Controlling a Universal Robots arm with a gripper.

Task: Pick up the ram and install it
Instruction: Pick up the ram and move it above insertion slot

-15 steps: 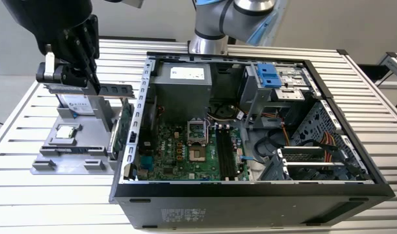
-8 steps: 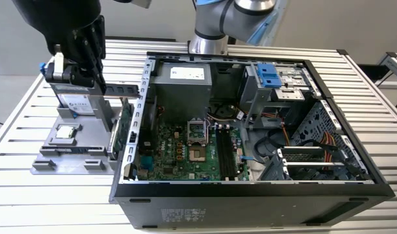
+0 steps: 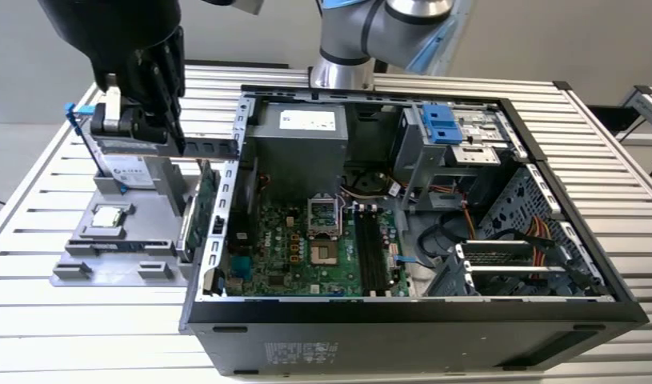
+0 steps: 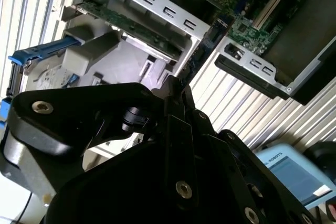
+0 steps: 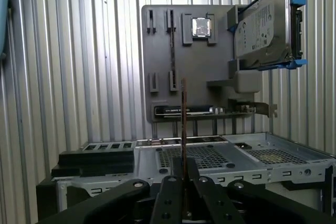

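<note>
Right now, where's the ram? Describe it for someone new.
Beside the open case sits a gray holder; the black tool hangs over it. The ram is the thin stick pinched in the tool, edge-on in the first wrist view. Unlike the boxy drive and square chip, it's long and blade-thin.

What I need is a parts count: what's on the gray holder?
On the holder: a chip, a hard drive in a blue bracket, a card, and another ram stick. In the first wrist view the ram, held in the fingers, covers a strip of holder and card.
</note>
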